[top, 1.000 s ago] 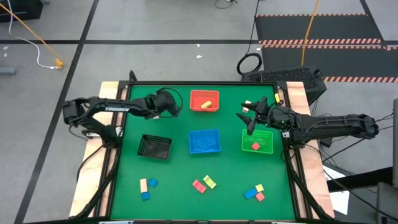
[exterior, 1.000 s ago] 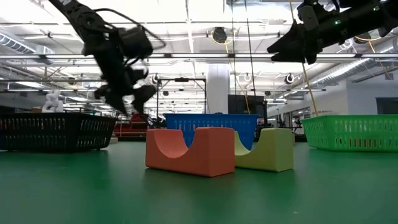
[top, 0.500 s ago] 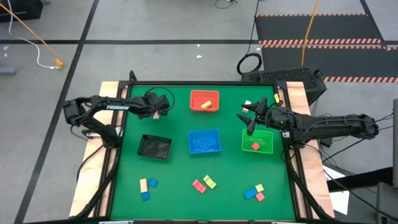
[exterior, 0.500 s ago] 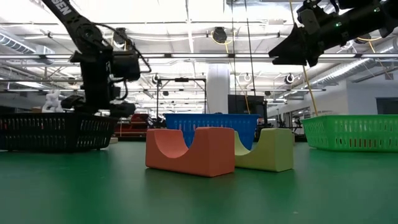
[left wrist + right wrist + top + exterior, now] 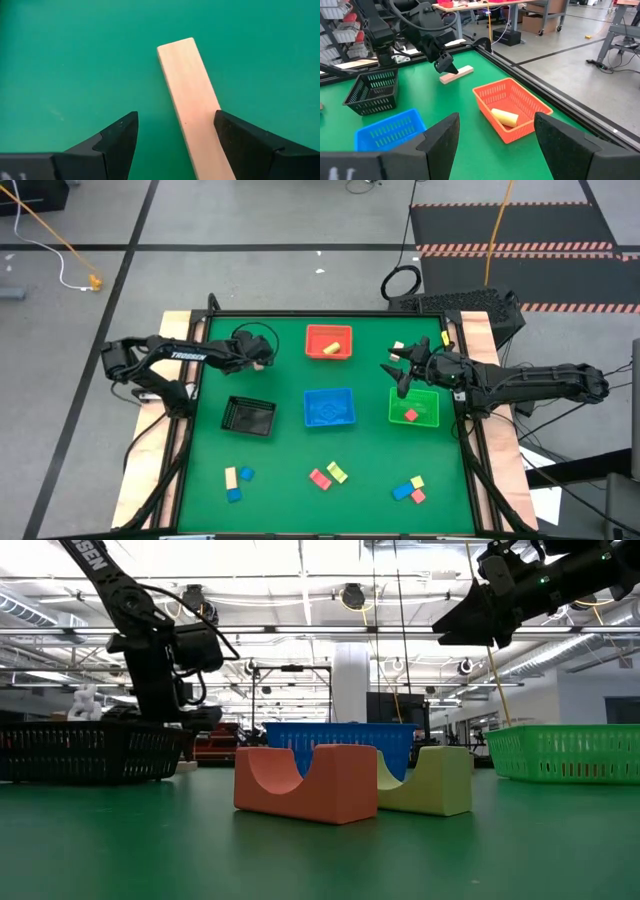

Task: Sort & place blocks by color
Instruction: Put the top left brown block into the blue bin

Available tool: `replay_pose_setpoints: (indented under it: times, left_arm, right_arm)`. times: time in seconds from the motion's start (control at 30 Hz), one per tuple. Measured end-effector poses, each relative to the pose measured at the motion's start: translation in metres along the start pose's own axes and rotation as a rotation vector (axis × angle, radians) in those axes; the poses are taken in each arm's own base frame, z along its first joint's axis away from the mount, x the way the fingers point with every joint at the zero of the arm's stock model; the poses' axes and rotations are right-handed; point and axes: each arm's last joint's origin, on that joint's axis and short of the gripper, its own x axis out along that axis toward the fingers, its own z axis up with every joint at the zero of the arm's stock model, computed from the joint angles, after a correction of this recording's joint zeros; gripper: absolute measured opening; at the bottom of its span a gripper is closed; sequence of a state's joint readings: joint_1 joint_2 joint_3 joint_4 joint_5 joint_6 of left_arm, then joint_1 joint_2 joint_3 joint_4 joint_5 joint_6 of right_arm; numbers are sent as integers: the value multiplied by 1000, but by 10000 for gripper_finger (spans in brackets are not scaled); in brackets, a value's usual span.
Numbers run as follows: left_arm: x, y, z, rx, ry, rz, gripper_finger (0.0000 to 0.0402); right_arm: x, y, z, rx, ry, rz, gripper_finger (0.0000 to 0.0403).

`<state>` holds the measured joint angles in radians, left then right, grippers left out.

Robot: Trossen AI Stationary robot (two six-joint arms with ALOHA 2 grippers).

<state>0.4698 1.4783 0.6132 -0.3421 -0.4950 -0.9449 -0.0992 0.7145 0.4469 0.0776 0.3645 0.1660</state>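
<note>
1. Green desk (image 5: 290,450) is carrying the trays and loose blocks (image 5: 328,475).
2. Left pincer (image 5: 172,142) has slid away from the red tray (image 5: 329,342) and is now hanging open just over a tan bar (image 5: 192,105).
3. Right pincer (image 5: 398,370) is still waiting open above the green tray (image 5: 413,407).
4. Grabbing the bar is probably coming next.

A pale tan wooden bar (image 5: 192,105) lies flat on the green mat near the far left, apart from every tray. One yellow block (image 5: 336,344) rests inside the red tray, one red-pink block (image 5: 411,415) inside the green tray. Along the near edge: a tan bar with two blue cubes (image 5: 238,482) at left, a pink arch block (image 5: 305,783) touching a yellow-green block (image 5: 438,780) in the middle, and a blue, yellow and red cluster (image 5: 409,488) at right.
</note>
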Motion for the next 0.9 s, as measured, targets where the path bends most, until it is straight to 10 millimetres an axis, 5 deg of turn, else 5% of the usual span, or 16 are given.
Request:
replay_pose_setpoints:
  times: [0.9]
  left_arm:
    - [-1,-12,-1,-119,-31,-95,266]
  right_arm:
    - [0,0,0,2,-1,0,249]
